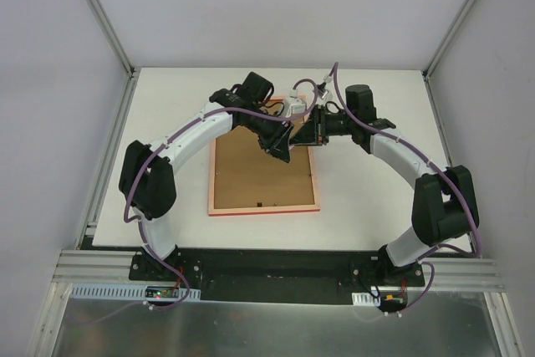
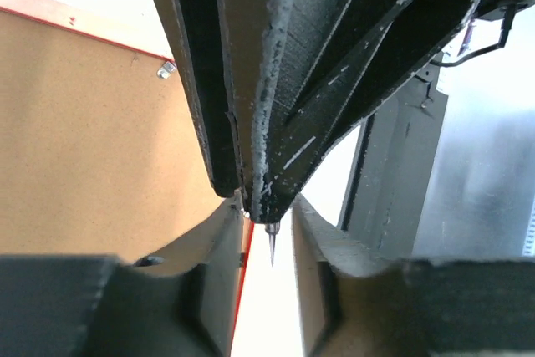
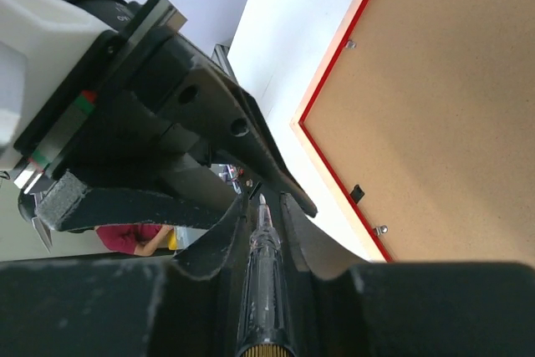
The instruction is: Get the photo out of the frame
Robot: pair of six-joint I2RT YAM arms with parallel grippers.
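The frame (image 1: 263,209) lies face down on the table (image 1: 368,181) with its brown board (image 1: 259,173) up, so the photo is hidden beneath. Both grippers meet over its far right corner, and the frame stretches back toward my bases. My right gripper (image 3: 262,203) is clamped on one clear pointed tool (image 3: 263,273) — its length runs along my fingers, tip aimed at my left gripper (image 2: 269,244), whose fingers stand slightly apart around it. The left hangs nearer the board. One frame, one board — two metal tabs (image 3: 380,229) seen.
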